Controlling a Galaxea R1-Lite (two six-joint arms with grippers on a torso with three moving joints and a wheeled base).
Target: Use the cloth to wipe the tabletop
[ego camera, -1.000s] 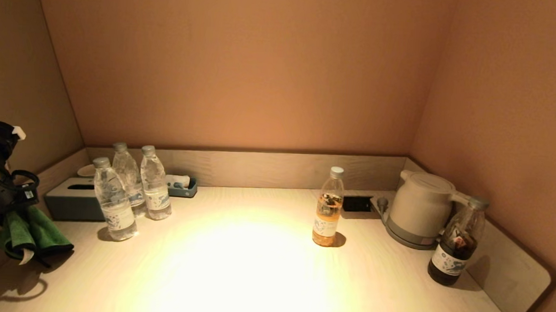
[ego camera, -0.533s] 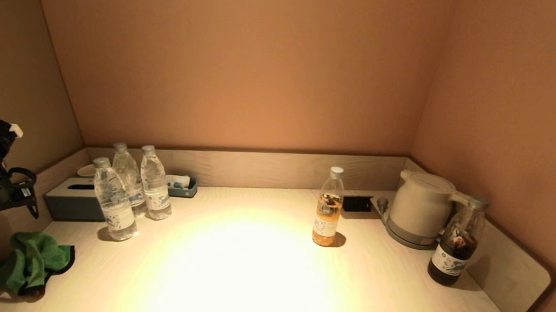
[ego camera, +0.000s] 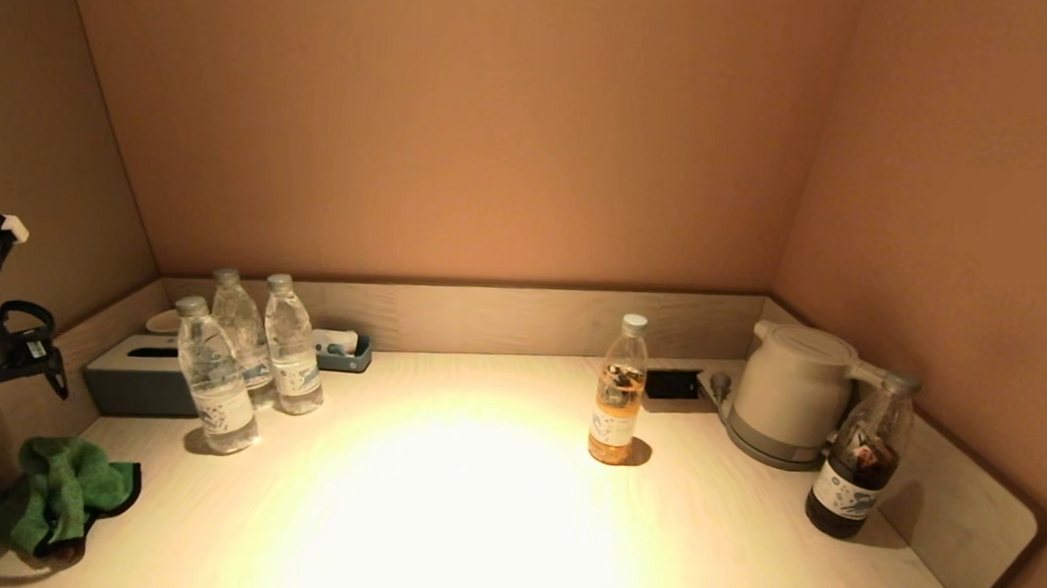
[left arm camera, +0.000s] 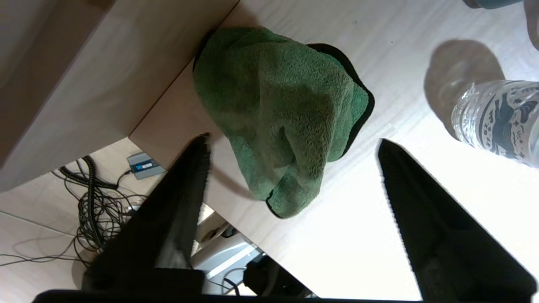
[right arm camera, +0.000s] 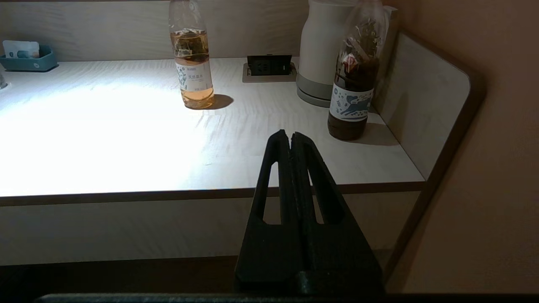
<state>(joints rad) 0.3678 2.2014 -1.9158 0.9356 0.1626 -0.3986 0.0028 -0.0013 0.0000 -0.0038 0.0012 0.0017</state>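
Note:
The green cloth [ego camera: 61,489] lies crumpled on the pale wooden tabletop [ego camera: 476,516] at its front left corner, against the left side wall. In the left wrist view the cloth [left arm camera: 282,109] lies on the table below the fingers. My left gripper [ego camera: 7,397] [left arm camera: 293,141] hangs above the cloth, open and empty, clear of it. My right gripper [right arm camera: 290,134] is shut and empty, parked in front of the table's front edge at the right; it is out of the head view.
Three water bottles [ego camera: 214,376] stand at the back left by a grey tissue box [ego camera: 138,381] and a small blue tray [ego camera: 341,352]. A tea bottle [ego camera: 617,393] stands mid-right. A white kettle [ego camera: 792,393], a dark bottle [ego camera: 860,459] and a socket [ego camera: 671,384] are at the right.
One second ago my left gripper held the cloth above the table. It has let go, the cloth has dropped onto the front left corner, and the gripper has risen.

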